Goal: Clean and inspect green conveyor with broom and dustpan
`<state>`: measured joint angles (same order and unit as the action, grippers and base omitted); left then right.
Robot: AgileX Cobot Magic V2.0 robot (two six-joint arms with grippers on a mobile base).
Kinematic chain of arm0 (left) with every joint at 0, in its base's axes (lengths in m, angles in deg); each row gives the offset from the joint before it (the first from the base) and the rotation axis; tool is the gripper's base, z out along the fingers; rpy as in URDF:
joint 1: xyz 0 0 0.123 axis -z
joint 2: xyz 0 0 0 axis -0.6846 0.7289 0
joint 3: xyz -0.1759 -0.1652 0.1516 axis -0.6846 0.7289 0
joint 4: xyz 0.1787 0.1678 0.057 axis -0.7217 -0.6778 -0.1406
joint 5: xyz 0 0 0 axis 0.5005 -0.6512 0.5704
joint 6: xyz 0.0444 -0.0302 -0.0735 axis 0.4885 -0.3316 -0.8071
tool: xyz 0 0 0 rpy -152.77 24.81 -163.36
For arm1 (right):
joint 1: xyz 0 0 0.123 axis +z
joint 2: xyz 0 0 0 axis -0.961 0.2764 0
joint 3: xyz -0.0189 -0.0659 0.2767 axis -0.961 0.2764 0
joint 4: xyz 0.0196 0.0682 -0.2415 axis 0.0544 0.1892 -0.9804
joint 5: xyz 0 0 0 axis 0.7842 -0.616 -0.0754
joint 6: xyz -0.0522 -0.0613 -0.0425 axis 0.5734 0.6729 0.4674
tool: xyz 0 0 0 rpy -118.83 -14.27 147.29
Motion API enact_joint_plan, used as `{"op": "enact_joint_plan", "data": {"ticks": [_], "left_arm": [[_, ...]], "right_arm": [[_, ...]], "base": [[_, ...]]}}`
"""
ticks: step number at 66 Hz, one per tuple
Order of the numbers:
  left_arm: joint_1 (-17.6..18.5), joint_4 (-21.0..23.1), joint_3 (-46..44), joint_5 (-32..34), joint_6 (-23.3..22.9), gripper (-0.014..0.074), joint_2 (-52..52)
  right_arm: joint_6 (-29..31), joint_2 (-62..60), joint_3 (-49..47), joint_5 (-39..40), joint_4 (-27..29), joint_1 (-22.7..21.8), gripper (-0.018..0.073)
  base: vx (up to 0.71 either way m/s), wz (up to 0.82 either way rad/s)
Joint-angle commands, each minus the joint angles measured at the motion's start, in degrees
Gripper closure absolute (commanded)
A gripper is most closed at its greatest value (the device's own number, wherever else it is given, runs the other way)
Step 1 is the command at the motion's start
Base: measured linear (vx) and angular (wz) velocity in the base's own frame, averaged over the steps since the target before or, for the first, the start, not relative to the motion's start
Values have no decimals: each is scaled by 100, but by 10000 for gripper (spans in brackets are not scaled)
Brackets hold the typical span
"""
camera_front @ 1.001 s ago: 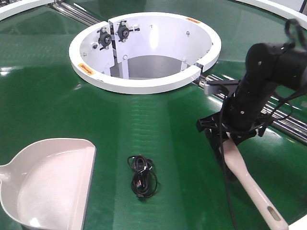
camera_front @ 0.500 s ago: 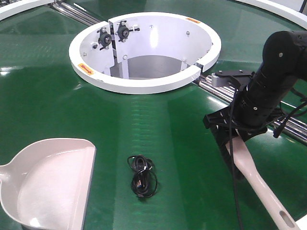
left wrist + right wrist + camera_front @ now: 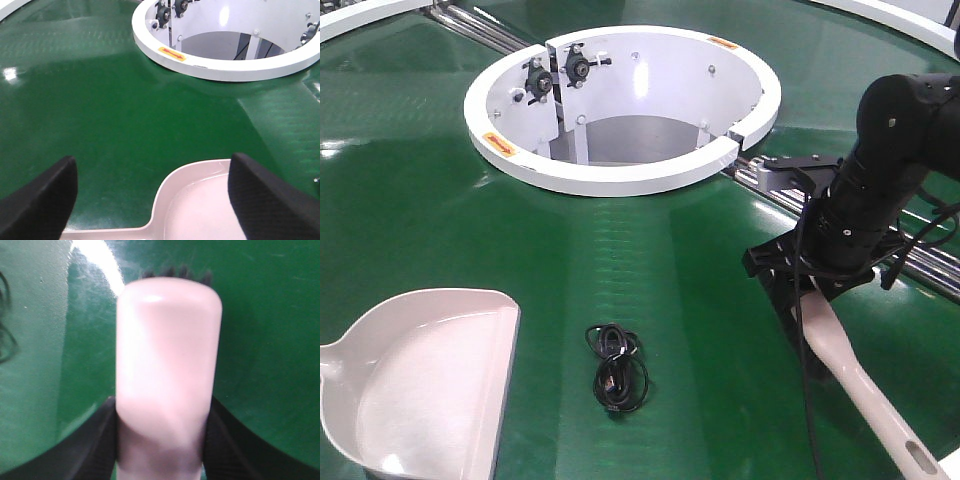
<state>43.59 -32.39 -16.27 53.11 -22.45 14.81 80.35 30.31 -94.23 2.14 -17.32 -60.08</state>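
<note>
Conveyor [image 3: 420,200] across whole front view, glossy green; hub [image 3: 620,178] at 12 o'clock, rollers [image 3: 920,262] at 3. Dustpan [image 3: 420,390] flat on belt at 7 o'clock, mouth toward 3; left gripper [image 3: 155,200] spread wide either side of its handle neck. Broom [image 3: 860,390] at 4 o'clock, pinched near head by right gripper [image 3: 812,292], handle trailing to 5. Cable [image 3: 617,365] coiled at 6, between the 2 tools. Likely light, stiff, slick plastic: grip narrow necks, not flat blades; expect bristles to flex, cable to snag.
</note>
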Motion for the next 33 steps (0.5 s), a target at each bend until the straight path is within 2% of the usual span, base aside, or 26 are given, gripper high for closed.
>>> {"op": "enact_joint_plan", "data": {"ticks": [1,18,22,28,33], "left_arm": [[44,28,-202,314,-4,28,2],[44,28,-202,111,1,28,2],[44,28,-202,44,131,28,2],[44,28,-202,-137,784,28,2],[44,28,-202,-350,1704,28,2]], "right_arm": [[70,-166,-132,-303,-2,-32,565],[132,-133,-132,-303,-146,-32,564],[156,-149,-132,-303,-217,-32,564],[156,-149,-132,-303,-240,-32,564],[156,-149,-132,-303,-233,-32,564]], "base": [[0,0],[0,0],[0,0],[0,0],[0,0]]}}
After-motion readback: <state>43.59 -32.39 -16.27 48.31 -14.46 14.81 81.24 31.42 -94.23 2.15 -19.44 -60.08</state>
